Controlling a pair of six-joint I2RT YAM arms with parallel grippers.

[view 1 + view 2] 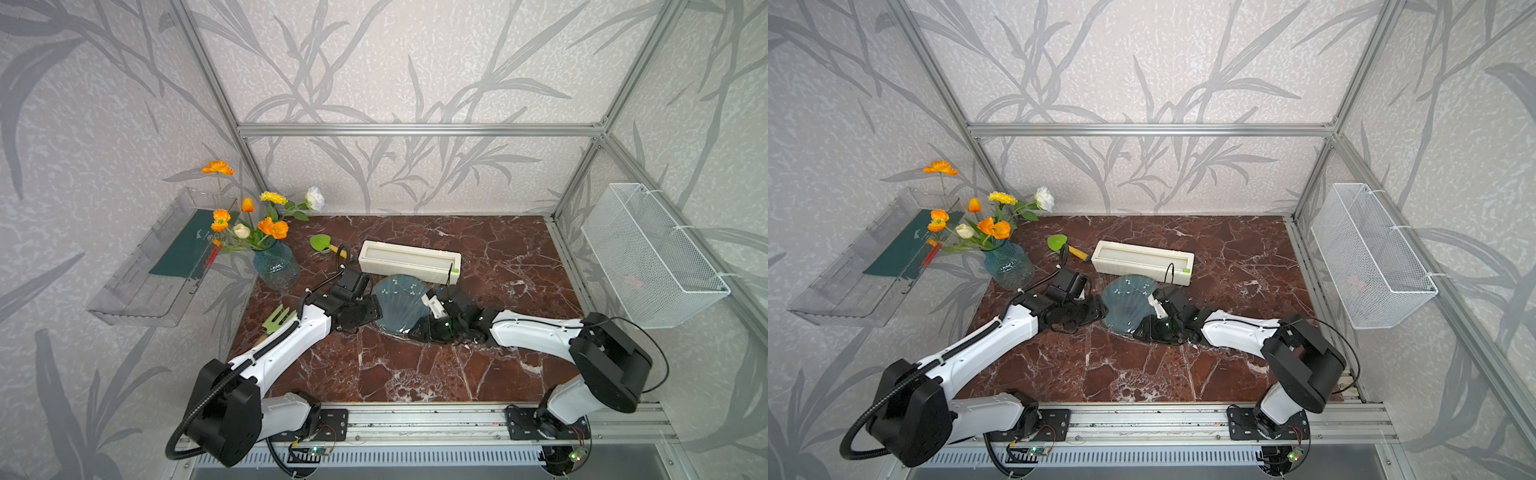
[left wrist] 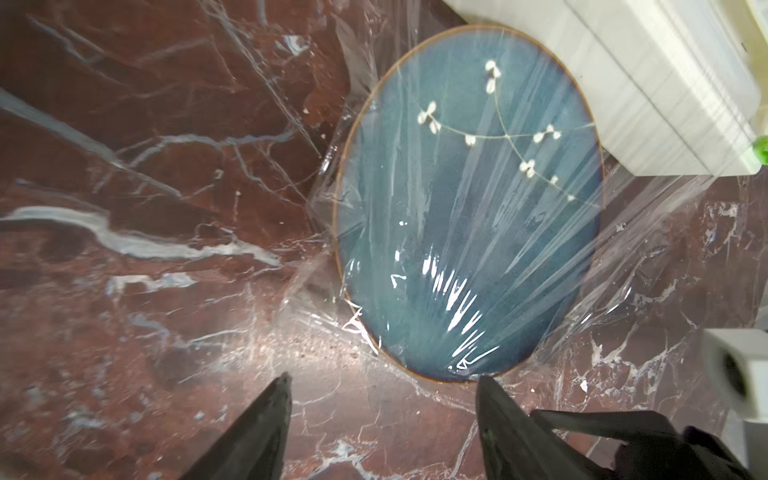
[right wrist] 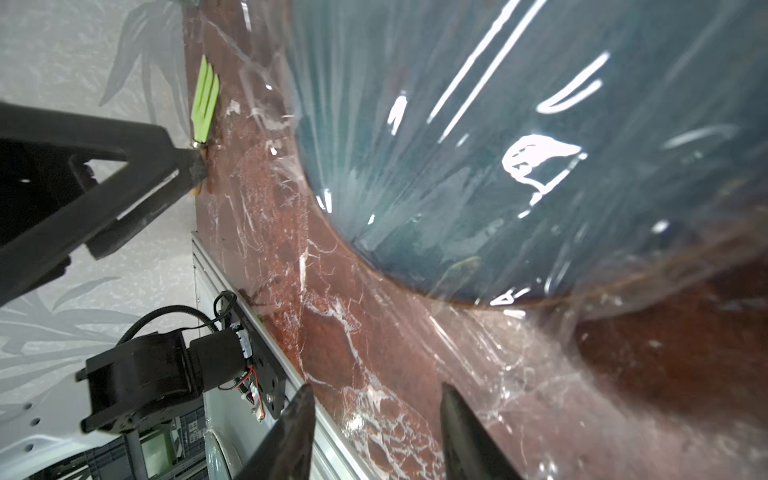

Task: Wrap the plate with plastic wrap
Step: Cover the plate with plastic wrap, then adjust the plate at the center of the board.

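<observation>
One plate [image 1: 397, 305] [image 1: 1127, 306], blue-grey with a sprig of small white blossoms, lies flat on the marble tabletop [image 1: 415, 365], just in front of the long cream-white dispenser box [image 1: 409, 259] and between our two arms. In the left wrist view the plate [image 2: 465, 232] sits under the plastic wrap [image 2: 324, 316], which fans across it in fine pleats with white glints and spreads onto the marble past the rim. The right wrist view shows the same film [image 3: 519, 374] lying wrinkled on the stone beside the plate [image 3: 498, 145].

Our left gripper [image 2: 383, 380] stands at the plate's left edge with its jaws released, wide apart and with nothing between them. Our right gripper [image 3: 377, 388] is low at the plate's near right edge, its jaws also parted, and we see only marble in the gap.

Farther out, a green tab [image 1: 456, 271] marks the box's right end. A green toy shovel [image 1: 320, 242] lies left of the box, a green toy rake [image 1: 279, 318] beside the left arm, and a blue glass vase [image 1: 276, 266] of orange, yellow and white flowers in the far left corner. A white wire basket [image 1: 652, 257] hangs on the right wall.
</observation>
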